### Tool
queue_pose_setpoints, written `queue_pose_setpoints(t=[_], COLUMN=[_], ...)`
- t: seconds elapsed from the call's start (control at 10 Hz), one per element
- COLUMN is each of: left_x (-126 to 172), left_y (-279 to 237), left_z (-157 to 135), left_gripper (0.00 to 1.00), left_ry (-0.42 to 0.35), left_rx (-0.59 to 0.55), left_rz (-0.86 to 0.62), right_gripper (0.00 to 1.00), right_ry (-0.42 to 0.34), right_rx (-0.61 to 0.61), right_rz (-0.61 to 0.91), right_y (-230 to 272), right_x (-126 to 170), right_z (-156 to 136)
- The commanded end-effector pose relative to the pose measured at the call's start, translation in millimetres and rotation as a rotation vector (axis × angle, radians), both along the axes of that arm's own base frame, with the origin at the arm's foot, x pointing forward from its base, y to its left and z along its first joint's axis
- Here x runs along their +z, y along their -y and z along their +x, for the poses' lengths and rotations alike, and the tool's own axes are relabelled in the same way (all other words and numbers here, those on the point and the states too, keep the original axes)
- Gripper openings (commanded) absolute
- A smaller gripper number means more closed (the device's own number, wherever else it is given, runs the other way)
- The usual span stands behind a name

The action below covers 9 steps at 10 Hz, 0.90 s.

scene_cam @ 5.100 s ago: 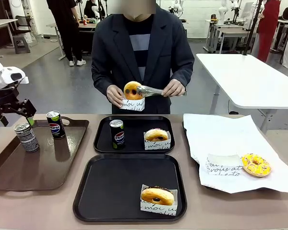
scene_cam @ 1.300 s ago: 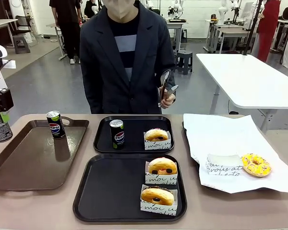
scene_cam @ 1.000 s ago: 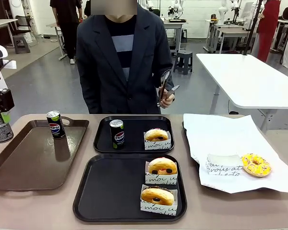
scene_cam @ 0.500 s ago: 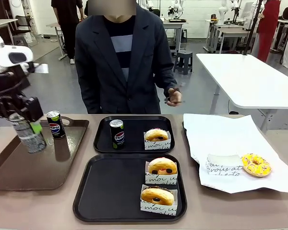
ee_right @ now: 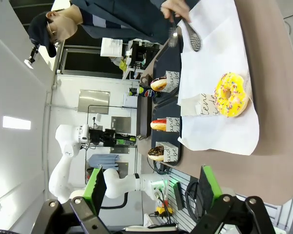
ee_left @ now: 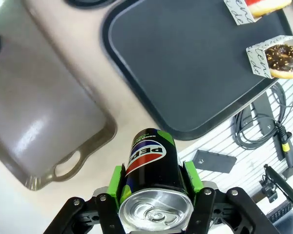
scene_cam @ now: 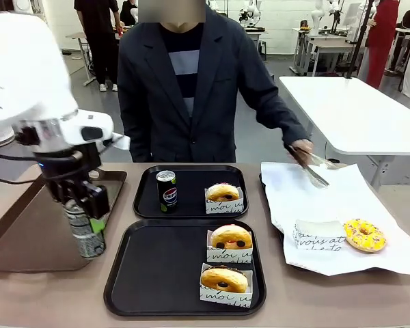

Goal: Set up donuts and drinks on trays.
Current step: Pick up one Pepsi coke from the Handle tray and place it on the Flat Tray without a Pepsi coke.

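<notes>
**Left end effector grips a can beside the near black tray**

In the front view the left end effector [scene_cam: 85, 224] is clamped on a can [scene_cam: 78, 232], with its green pads pressed against the can's sides. The can is upright in the grip. It sits at the near right corner of the brown tray [scene_cam: 27, 239], just left of the near black tray [scene_cam: 157, 273]. I cannot tell whether it rests on anything below. The left wrist view shows the can's silver top and a Pepsi logo on its side, with a strip of table [scene_cam: 55, 294] between the two trays beneath it.

The near black tray carries two donuts in white paper sleeves along its right side. A golden donut [scene_cam: 231, 237] lies farther back and a dark-topped donut [scene_cam: 223, 279] lies nearer.

The far black tray [scene_cam: 191, 179] holds a black Pepsi can [scene_cam: 166, 191] standing on its left side. A glazed donut [scene_cam: 223, 193] in a sleeve sits on its right side.

On the right lies a white paper sheet [scene_cam: 314, 191] with a yellow sprinkled donut [scene_cam: 364, 234] on it. An empty sleeve [scene_cam: 318, 237] lies just left of that donut. The person's hand [scene_cam: 302, 148] holds tongs [scene_cam: 313, 171] over the far part of the sheet.

In the right wrist view the right end effector [ee_right: 152, 190] has its fingers wide apart with nothing between them.
</notes>
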<state>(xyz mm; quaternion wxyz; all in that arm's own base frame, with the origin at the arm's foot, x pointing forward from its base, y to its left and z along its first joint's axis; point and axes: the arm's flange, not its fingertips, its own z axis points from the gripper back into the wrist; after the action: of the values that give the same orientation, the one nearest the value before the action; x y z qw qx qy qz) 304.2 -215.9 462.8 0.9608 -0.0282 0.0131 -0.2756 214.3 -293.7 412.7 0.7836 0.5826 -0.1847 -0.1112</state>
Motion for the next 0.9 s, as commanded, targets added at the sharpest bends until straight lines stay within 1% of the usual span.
queue_pose_setpoints(t=[0.0,0.3,0.5,0.7,0.8], left_x=[-8,-29,-45,-56,-60], left_y=[23,63,84,98,104], left_z=[14,26,28,30,36], left_gripper=[0.59,0.59,0.59,0.59,0.59], left_ry=[0.001,-0.004,0.007,0.044,0.081], left_rx=[-0.011,-0.046,-0.066,-0.073,-0.074], left_rz=[0.005,0.026,0.036,0.024,0.019], right_gripper=[1.00,1.00,1.00,1.00,1.00], right_ry=[0.027,0.027,0.027,0.027,0.027], right_rx=[0.001,0.001,0.001,0.001,0.001], right_rz=[0.007,0.007,0.007,0.007,0.007], right_y=[1,1,1,1,1], right_x=[0,0,0,0,0], right_z=[1,1,1,1,1])
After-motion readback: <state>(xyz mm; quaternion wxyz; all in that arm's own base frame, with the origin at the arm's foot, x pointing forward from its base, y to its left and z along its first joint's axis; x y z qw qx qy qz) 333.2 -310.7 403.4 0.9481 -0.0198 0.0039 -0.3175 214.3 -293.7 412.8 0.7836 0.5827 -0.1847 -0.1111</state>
